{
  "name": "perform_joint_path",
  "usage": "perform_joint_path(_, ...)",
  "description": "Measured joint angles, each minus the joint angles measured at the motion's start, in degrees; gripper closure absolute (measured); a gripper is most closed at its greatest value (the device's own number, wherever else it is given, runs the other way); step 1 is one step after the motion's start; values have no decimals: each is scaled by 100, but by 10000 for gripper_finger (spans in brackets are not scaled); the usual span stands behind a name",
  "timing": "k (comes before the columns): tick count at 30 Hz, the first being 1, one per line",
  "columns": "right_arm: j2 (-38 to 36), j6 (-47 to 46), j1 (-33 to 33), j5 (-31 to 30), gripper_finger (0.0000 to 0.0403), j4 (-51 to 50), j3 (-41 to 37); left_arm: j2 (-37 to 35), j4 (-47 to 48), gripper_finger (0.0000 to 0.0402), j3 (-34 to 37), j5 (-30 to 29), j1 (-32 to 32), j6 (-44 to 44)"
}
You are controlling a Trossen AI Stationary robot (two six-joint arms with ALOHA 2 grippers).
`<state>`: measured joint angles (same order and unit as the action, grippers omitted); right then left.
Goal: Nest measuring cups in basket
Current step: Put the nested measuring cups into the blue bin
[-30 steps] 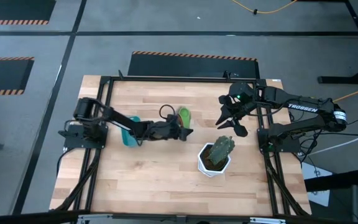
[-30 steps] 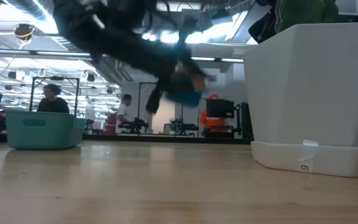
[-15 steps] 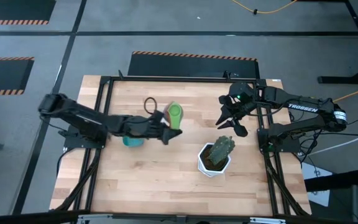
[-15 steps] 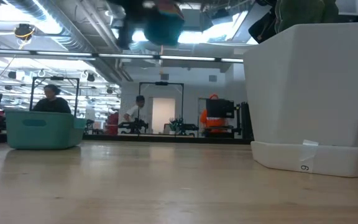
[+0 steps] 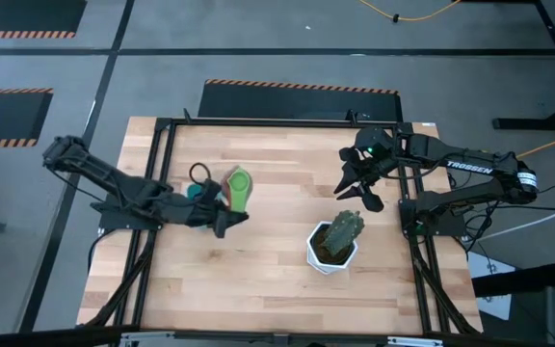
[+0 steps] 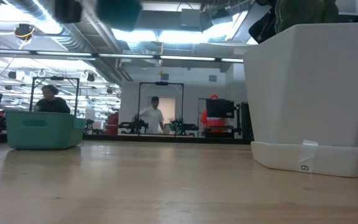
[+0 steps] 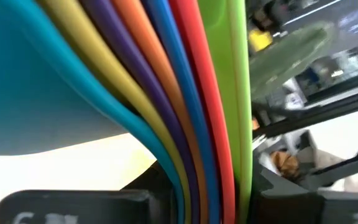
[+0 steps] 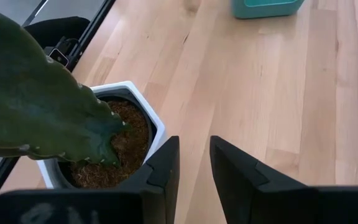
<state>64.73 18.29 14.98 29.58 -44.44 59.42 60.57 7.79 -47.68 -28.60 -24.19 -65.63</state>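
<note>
Swinging back toward its own side, the left end effector [image 5: 222, 200] carried the measuring cups [image 5: 238, 186], pinched by their stacked handles, almost over the basket [image 6: 43, 129]. Next it needed lowering them inside. The right end effector [image 5: 359, 183] waited, slightly spread, near the plant pot [image 5: 328, 254].
</note>
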Motion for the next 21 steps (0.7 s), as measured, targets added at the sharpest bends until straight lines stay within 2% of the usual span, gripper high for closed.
perform_joint_path(4, 0, 3, 0, -2, 308, 3, 0, -299, 867, 321, 0, -94, -351, -519)
perform_joint_path(12, 2, 12, 2, 0, 308, 10, 0, -824, 2464, 321, 13, -640, -1219, -1470)
perform_joint_path(17, 4, 14, 1, 0, 308, 10, 0, -895, 2173, 321, 644, -737, -1643, -2080)
perform_joint_path(21, 4, 14, 0, -2, 308, 10, 0, -886, 1213, 321, 1467, -909, -1903, -2548)
